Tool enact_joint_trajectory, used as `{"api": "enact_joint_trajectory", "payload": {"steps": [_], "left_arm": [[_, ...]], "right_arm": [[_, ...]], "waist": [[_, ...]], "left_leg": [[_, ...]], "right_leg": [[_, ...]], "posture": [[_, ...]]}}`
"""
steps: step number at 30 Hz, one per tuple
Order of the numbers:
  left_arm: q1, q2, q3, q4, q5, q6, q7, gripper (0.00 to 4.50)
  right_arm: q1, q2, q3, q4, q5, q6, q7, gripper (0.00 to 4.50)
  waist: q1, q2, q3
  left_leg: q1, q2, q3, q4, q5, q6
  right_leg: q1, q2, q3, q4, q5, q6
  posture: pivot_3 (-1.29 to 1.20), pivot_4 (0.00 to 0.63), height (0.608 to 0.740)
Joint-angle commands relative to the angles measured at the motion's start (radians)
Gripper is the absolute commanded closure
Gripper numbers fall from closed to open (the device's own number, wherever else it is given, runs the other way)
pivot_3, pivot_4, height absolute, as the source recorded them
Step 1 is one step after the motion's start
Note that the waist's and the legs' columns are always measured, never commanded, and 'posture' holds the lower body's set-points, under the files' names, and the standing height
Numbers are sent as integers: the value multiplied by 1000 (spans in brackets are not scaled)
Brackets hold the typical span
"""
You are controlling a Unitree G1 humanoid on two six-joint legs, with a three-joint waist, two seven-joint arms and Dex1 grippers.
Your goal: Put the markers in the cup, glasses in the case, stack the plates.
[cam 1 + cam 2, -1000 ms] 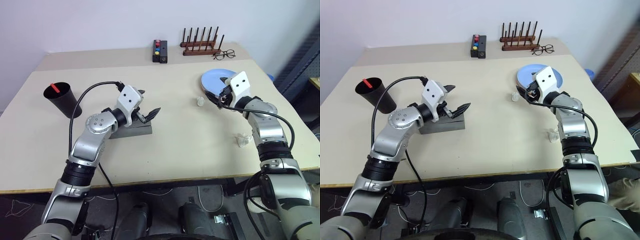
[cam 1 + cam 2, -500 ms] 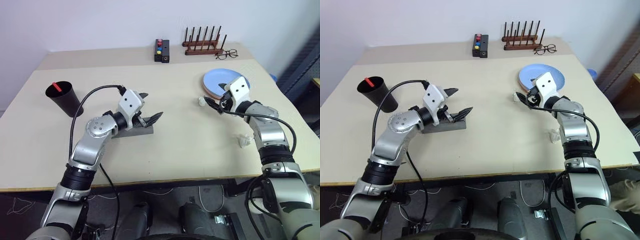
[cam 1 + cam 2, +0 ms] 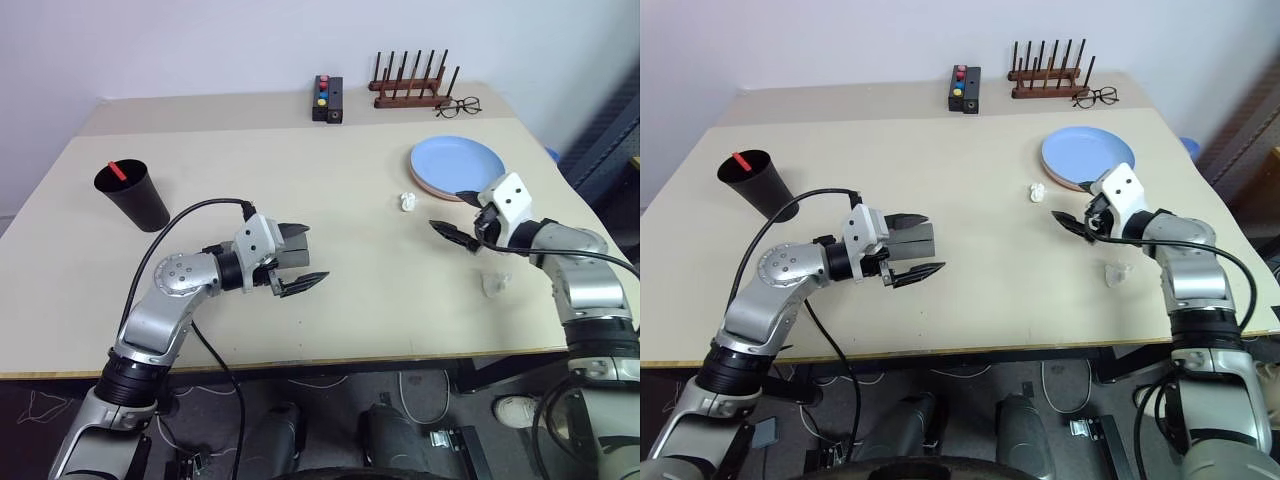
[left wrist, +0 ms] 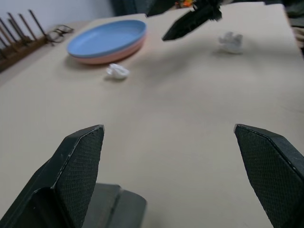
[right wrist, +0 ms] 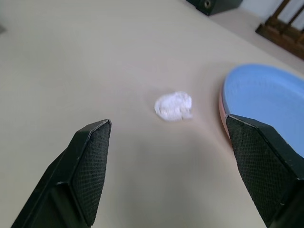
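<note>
Both grippers hung empty above the counter [image 3: 340, 190] with fingers spread wide: the left gripper [image 3: 298, 256] hovered just in front of the grey case [image 3: 914, 238], which lay closed near the counter's middle-left, and the right gripper [image 3: 452, 216] hovered near the stacked plates [image 3: 455, 166], light blue on salmon pink, at the right. Off at the far left stood the black cup [image 3: 132, 194] with a red marker end [image 3: 118, 171] poking above its rim, while two crumpled white paper bits [image 3: 407, 201] lay near the plates.

My right gripper [image 5: 173, 175] is spread wide over the table [image 5: 95, 71]; a white crumpled wad [image 5: 174, 105], perhaps tissue, lies beside the stacked plates [image 5: 266, 97].
</note>
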State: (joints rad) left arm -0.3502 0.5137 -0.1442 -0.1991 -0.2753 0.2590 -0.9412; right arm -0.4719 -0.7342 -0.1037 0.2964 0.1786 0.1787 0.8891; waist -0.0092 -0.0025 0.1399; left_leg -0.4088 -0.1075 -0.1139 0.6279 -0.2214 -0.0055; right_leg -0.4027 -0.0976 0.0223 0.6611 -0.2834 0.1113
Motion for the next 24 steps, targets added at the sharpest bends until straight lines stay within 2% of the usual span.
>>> {"api": "enact_joint_trajectory", "payload": {"steps": [1,10,24], "left_arm": [[-6,13,-6,-26,-30,-21,-50,0],[-17,63,-42,3,-42,-48,-208,0],[-56,38,-36,28,-34,-63,-212,0]], "right_arm": [[52,-65,-48,-87,37,41,43,601],[265,-211,-119,-221,112,186,161,601],[344,-227,-135,-218,108,217,149,601]], "waist": [[0,0,0],[-1,0,6],[2,-1,10]], "left_leg": [[0,0,0,0,0,0],[0,1,0,-1,-1,1],[0,1,0,0,-2,3]], "right_leg": [[0,0,0,0,0,0],[1,-1,0,-2,0,0],[5,-1,-1,-11,0,0]], "posture": [[0,150,740],[0,150,740],[0,150,740]]}}
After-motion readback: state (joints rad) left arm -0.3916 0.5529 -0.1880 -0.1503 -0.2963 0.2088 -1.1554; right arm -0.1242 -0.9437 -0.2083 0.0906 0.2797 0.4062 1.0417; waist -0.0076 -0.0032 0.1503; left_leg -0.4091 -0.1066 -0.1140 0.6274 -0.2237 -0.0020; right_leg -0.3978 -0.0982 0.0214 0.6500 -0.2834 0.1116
